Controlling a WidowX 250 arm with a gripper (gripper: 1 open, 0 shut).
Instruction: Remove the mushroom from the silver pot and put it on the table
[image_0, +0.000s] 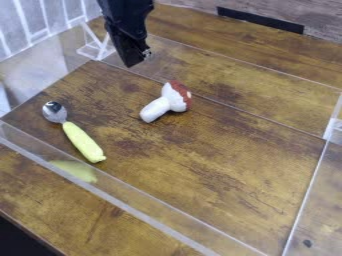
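Observation:
The mushroom (166, 102) lies on its side on the brown wooden table (227, 140), white stem pointing down-left and red-brown cap toward the upper right. My black gripper (132, 56) hangs above and to the left of it, well clear of it. Its fingers are pressed together with nothing between them. The silver pot is out of view.
A yellow corn-like toy (83, 142) lies at the left with a small silver spoon-like piece (54, 110) at its upper end. Clear plastic walls (160, 215) fence the work area. A white rack (94, 45) stands at the back left.

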